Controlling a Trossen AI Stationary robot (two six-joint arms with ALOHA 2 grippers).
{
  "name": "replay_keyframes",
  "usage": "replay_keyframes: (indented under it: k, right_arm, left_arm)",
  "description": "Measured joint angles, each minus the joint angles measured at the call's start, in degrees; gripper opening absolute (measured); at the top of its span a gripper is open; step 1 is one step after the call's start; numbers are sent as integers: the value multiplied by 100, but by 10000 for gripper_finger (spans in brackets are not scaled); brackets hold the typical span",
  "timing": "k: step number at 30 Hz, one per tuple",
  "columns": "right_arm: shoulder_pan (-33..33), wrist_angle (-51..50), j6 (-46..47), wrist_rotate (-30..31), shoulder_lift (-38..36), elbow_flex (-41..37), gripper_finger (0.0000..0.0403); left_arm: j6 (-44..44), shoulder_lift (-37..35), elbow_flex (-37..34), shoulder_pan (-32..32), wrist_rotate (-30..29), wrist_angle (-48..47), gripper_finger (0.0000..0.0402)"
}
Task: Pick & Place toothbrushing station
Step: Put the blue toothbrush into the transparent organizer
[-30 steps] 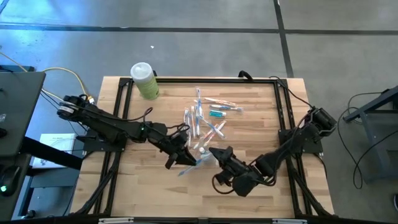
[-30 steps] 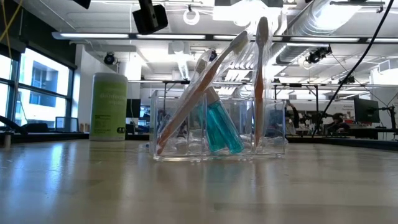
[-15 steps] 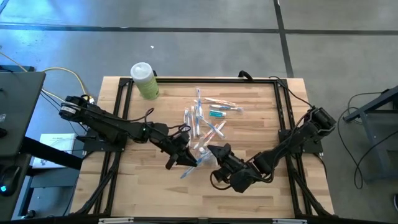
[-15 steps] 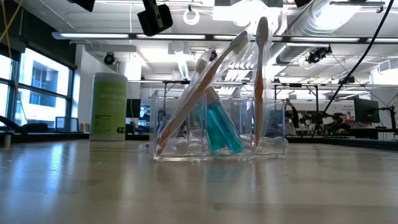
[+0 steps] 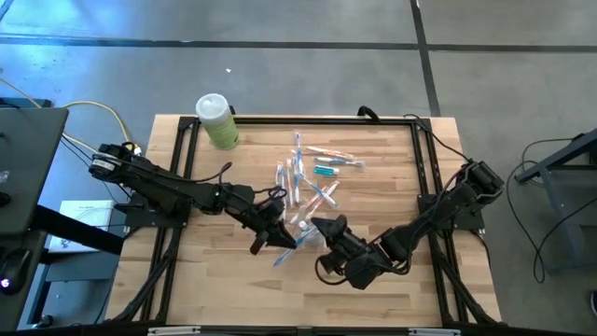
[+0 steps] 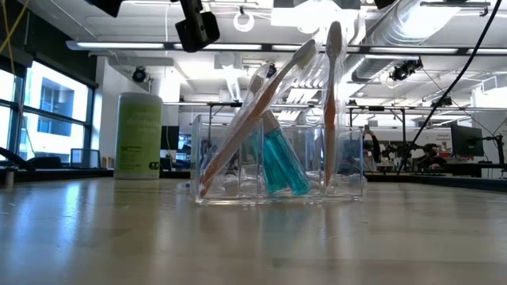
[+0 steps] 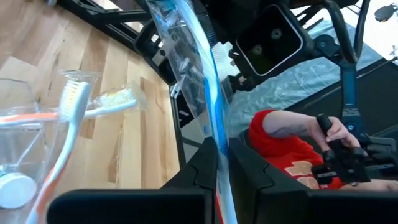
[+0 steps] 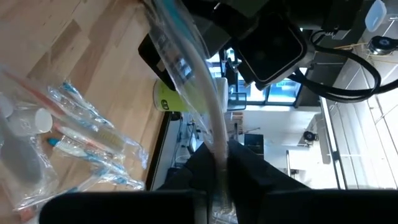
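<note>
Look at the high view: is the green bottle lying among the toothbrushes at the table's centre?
No, the green bottle stands apart near the table's far left corner, away from the toothbrushes.

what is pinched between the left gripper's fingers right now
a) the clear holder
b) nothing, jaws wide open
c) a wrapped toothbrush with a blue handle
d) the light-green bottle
c: the left wrist view shows the left gripper shut on a wrapped blue toothbrush that stands up between its fingers, while the green bottle stands far off at the table's back edge.
</note>
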Motion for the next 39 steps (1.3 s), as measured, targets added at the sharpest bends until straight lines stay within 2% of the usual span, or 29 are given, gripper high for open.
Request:
replay_keyframes:
  k: [3, 6, 16, 20, 24, 27, 31, 33, 35, 39]
  right_arm:
    - [0, -62, 215, -2, 0, 0, 31]
    - [69, -60, 270, 146, 0, 0, 56]
    - [532, -63, 442, 1218, -2, 7, 223]
    - [773, -73, 889, 1550, -14, 7, 261]
    - [924, -193, 1340, 2100, -143, 7, 278]
    - [1051, -638, 2188, 1949, -372, 7, 281]
    - [1205, -1579, 3619, 1921, -688, 7, 281]
    - [1249, -2219, 4523, 1800, -830, 7, 281]
    - [1293, -2933, 5488, 1546, -950, 7, 281]
    - [1296, -4131, 7148, 1047, -1073, 4, 281]
  left_arm:
    - [17, 0, 0, 0, -41, -40, 13]
    - [36, 0, 0, 0, -60, -82, 12]
    - [210, -1, -2, -15, 46, -120, 10]
    - [742, -42, -2, -29, 63, -132, 10]
    - [1754, -213, -6, -133, 70, -553, 10]
    - [2494, -424, -7, -239, -530, -1181, 10]
    - [2734, -571, -5, -433, -2223, -1816, 10]
    - [2894, -563, -9, -497, -2794, -1861, 10]
    - [3104, -484, -7, -584, -3021, -1605, 10]
    - [3521, -197, -7, -769, -3094, -1019, 10]
